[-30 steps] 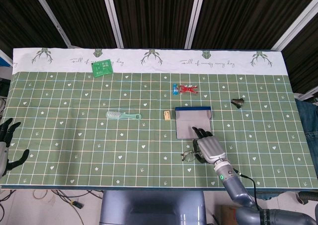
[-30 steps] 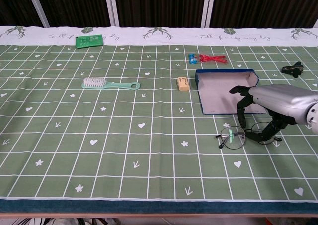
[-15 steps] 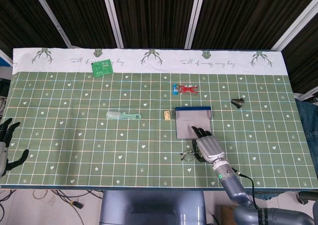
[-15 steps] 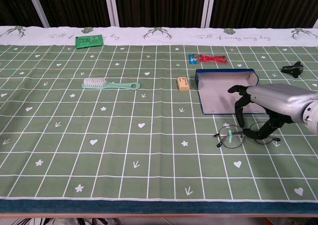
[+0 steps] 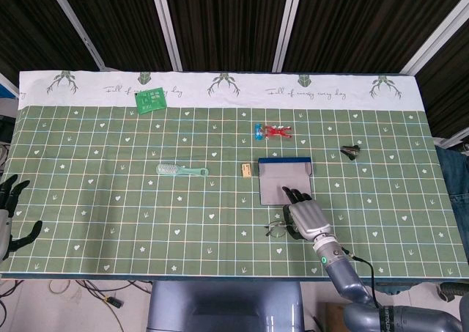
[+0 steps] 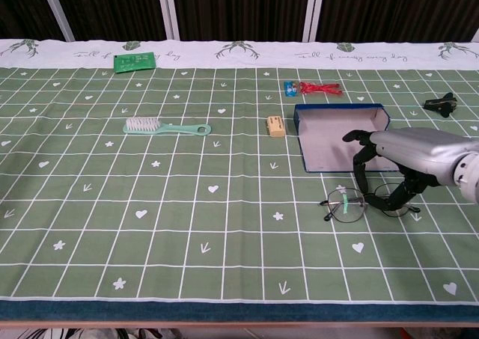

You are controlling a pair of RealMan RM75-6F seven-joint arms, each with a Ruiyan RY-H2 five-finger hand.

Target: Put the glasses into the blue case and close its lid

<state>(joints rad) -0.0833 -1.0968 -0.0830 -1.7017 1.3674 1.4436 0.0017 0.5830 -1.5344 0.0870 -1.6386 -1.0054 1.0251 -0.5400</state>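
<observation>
Right hand [image 6: 400,163] is hovering low over the glasses [image 6: 361,201], fingers arched down around the frame's right lens; from the chest view I cannot tell whether any fingertip is actually pinching the rim or only touching it. Glasses are lying flat on the cloth, just in front of the blue case [image 6: 337,133], which is sitting open with its grey lining showing. Left hand [image 5: 10,213] is idling at the table's far left edge, fingers spread, holding nothing. Judgement: step in hand is the grasp. Doing it well probably means closing on the frame near the bridge or rim, not the lens, then lifting level so the temples are not snagging the case wall. Surface is a green grid-patterned tablecloth [image 5: 110,200] with a white printed border at the back; dark slatted panels are forming the backdrop behind the table.
</observation>
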